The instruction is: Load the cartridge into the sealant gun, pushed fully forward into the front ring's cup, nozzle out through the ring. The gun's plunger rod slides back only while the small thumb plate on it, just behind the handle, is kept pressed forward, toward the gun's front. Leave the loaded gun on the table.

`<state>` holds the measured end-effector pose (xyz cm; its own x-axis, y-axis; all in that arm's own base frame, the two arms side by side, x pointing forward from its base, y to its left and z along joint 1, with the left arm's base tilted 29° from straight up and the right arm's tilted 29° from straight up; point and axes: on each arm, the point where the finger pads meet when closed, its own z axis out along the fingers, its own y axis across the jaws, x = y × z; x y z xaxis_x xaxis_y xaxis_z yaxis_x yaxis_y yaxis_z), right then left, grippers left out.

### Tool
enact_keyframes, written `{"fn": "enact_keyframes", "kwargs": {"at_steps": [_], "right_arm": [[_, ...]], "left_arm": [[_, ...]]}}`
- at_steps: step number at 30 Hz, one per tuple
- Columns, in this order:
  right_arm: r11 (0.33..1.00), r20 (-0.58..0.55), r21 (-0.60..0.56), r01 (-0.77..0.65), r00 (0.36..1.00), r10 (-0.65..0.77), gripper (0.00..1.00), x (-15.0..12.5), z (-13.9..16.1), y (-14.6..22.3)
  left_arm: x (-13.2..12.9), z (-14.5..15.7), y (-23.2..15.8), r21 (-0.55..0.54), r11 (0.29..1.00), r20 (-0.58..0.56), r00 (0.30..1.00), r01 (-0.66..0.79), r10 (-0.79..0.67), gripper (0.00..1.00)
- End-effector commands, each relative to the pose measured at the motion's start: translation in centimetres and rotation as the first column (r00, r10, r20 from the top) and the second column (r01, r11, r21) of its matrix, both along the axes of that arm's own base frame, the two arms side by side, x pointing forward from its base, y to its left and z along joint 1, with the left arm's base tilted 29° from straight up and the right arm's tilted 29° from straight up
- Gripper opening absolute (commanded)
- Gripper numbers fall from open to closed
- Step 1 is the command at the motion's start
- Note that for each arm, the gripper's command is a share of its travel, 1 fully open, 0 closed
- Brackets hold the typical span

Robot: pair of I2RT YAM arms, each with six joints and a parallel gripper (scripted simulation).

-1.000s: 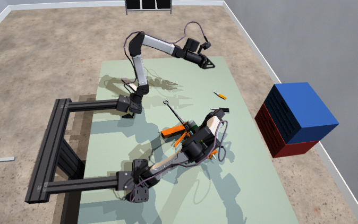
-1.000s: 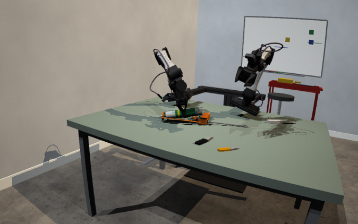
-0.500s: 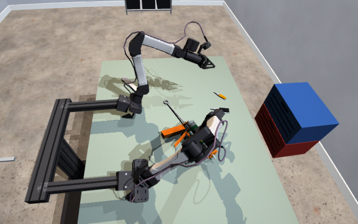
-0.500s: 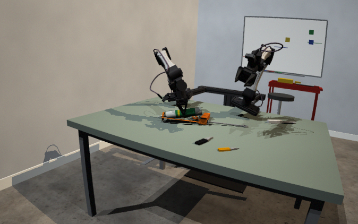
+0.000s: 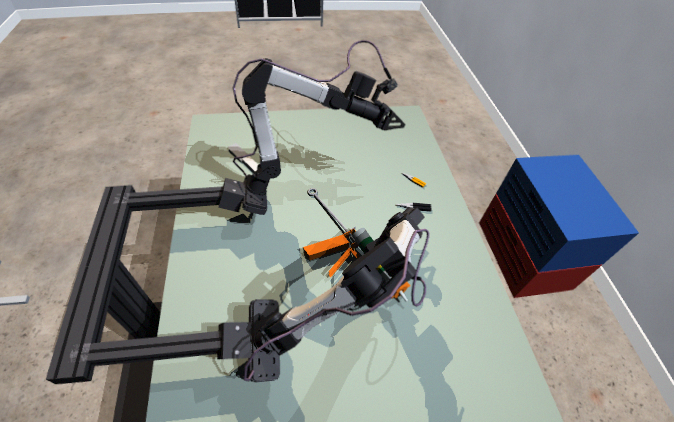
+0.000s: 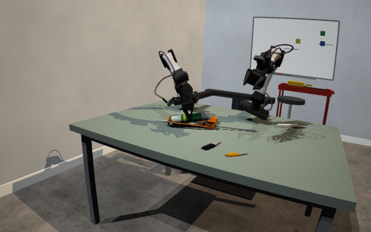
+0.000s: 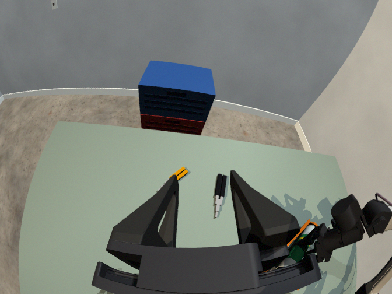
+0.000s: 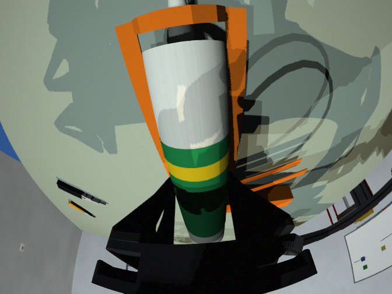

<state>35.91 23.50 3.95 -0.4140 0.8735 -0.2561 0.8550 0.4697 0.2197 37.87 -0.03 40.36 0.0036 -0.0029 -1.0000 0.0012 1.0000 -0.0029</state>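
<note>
right gripper (image 6: 188, 116) (image 8: 201, 186): pinching cartridge (image 6: 189, 117) (image 8: 193, 98) | nozzle (image 6: 165, 121) (image 8: 177, 3): twelve o'clock, right wrist view (past the ring) | left gripper (image 5: 403, 126) (image 6: 251, 84) (image 7: 204, 174): spread

A black robot gripper (image 6: 189, 115) is gripping a white, green and yellow cartridge (image 6: 190, 117) above an orange sealant gun (image 6: 212, 122) lying on a green table (image 6: 264, 165).
</note>
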Motion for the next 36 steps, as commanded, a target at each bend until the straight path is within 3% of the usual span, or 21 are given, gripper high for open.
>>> {"fn": "enact_keyframes", "kwargs": {"at_steps": [1,7,24,36], "right_arm": [[0.999,0.018,0.037,0.006,1.000,-0.006,0.00,0.5,1.0,-0.4],[0.998,0.047,0.063,-0.010,0.999,0.007,0.00,1.1,2.1,0.8],[0.999,-0.005,0.041,0.004,1.000,-0.004,0.00,0.3,1.4,-1.4],[0.998,0.024,0.054,-0.011,1.000,0.010,0.00,0.8,2.7,-0.7]], "left_arm": [[-0.4,0.2,0.2,-0.003,1.000,0.010,1.000,-0.003,0.003,0.51],[-0.4,0.2,0.2,-0.003,1.000,0.010,1.000,-0.003,0.003,0.51],[-0.4,0.2,0.2,-0.003,1.000,0.010,1.000,-0.003,0.003,0.51],[-0.4,0.2,0.2,-0.003,1.000,0.010,1.000,-0.003,0.003,0.51]]}}
